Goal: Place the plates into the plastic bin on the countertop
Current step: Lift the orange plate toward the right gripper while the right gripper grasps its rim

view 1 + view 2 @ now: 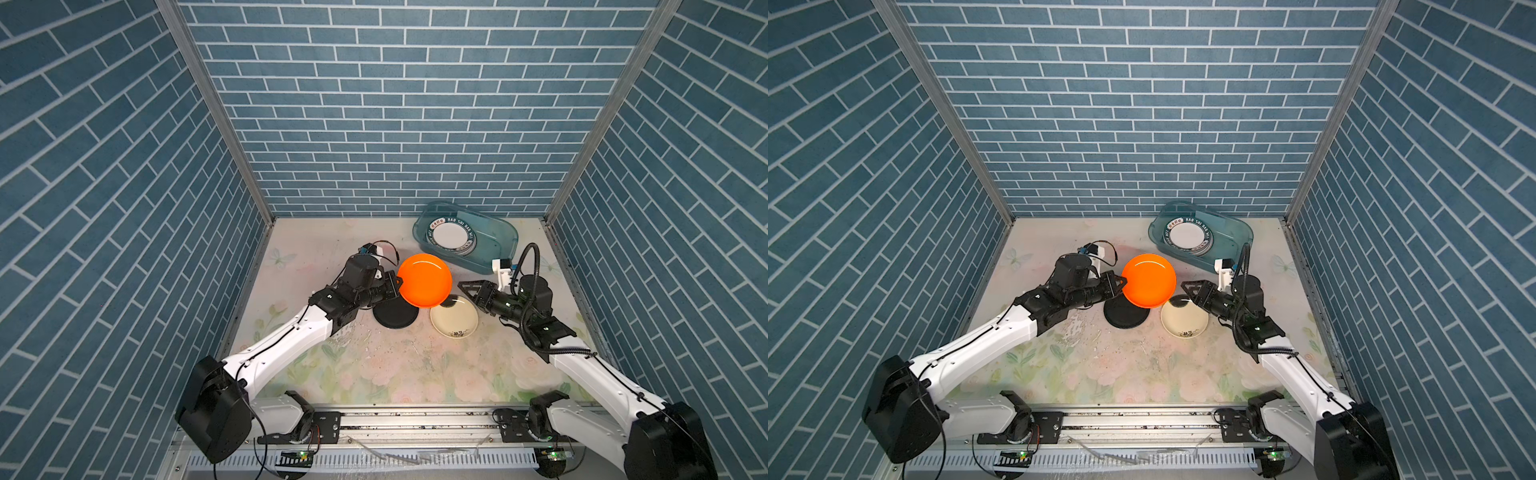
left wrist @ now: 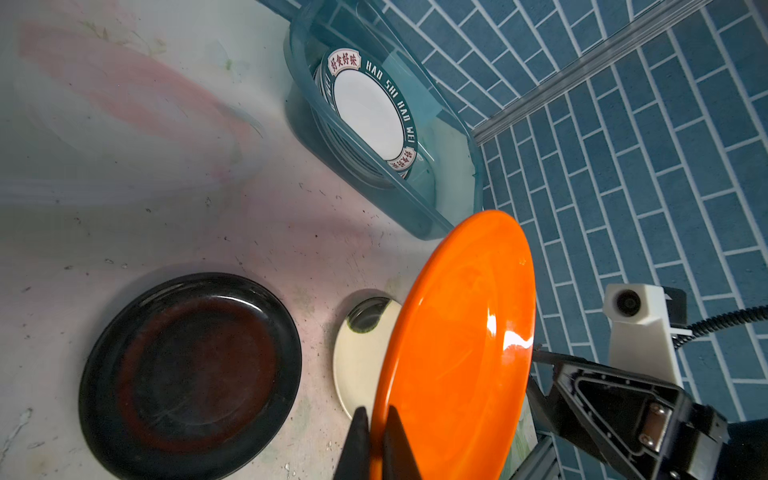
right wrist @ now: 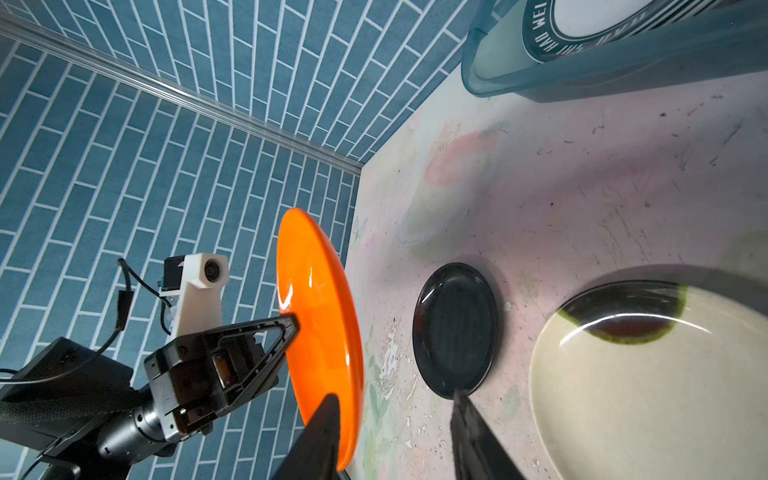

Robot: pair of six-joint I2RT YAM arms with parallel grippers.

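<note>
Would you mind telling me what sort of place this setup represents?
Probably a mock kitchen built as a robot test cell: brick-print blue walls enclose a rose-printed countertop, a plastic bin holds stacked plates, and a metal rail runs along the front.

Note: in both top views the orange plate [image 1: 424,280] hides part of the far edge of the black plate [image 1: 392,318] from you. You cannot count the stack [image 1: 466,250] beneath the lettered plate [image 1: 452,236] in the plastic bin [image 1: 496,257]. Right wrist view: cream plate and plastic bin cut by frame edges; fingers [image 3: 320,436] of the right tool [image 3: 395,395] blurred.
</note>
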